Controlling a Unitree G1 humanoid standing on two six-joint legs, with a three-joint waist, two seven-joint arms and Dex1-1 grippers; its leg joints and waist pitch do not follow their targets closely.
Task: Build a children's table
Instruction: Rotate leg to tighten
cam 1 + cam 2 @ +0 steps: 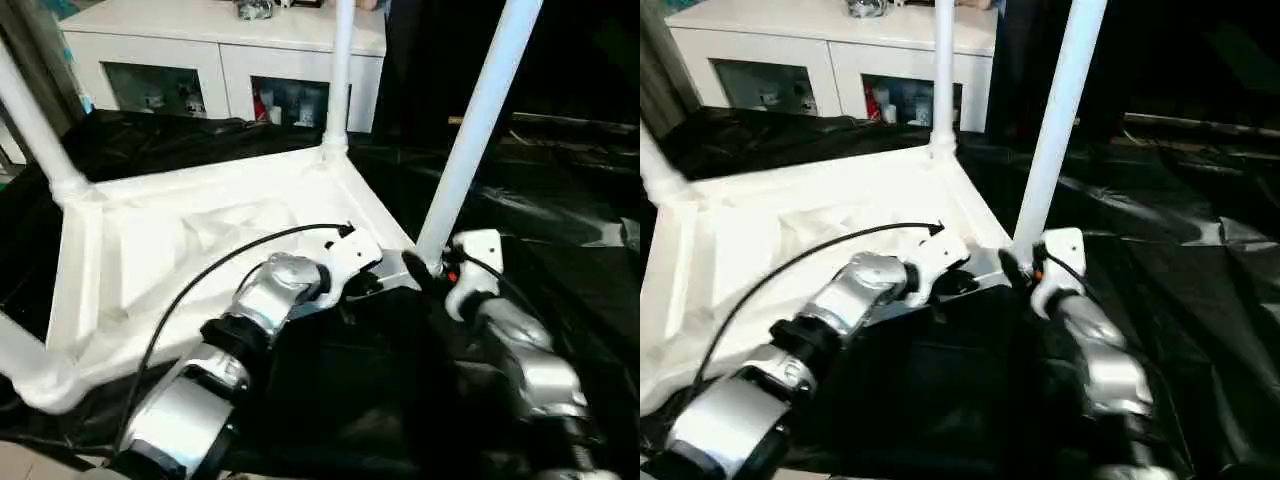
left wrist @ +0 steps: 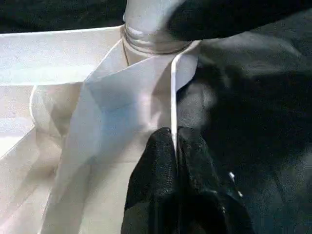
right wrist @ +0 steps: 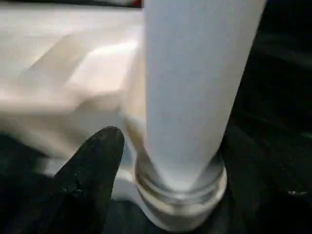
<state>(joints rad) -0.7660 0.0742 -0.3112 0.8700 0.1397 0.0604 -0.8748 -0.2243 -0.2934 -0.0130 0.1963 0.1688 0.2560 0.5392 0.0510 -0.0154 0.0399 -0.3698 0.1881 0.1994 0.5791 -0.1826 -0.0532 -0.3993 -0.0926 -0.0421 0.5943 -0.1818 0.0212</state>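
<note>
Children's table (image 1: 200, 250) lies upside down on the black-draped worktop, legs up; left gripper (image 2: 174, 146) pinches the top's thin rim by the near-right corner; right gripper (image 1: 432, 275) straddles that corner's leg (image 1: 470, 140), unclenched; probably letting go of it; next, move clear.

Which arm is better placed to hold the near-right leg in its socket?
Right. The right gripper sits at the base of that leg, jaws either side of it above the socket. The left gripper is shut on the tabletop rim, steadying it.
</note>
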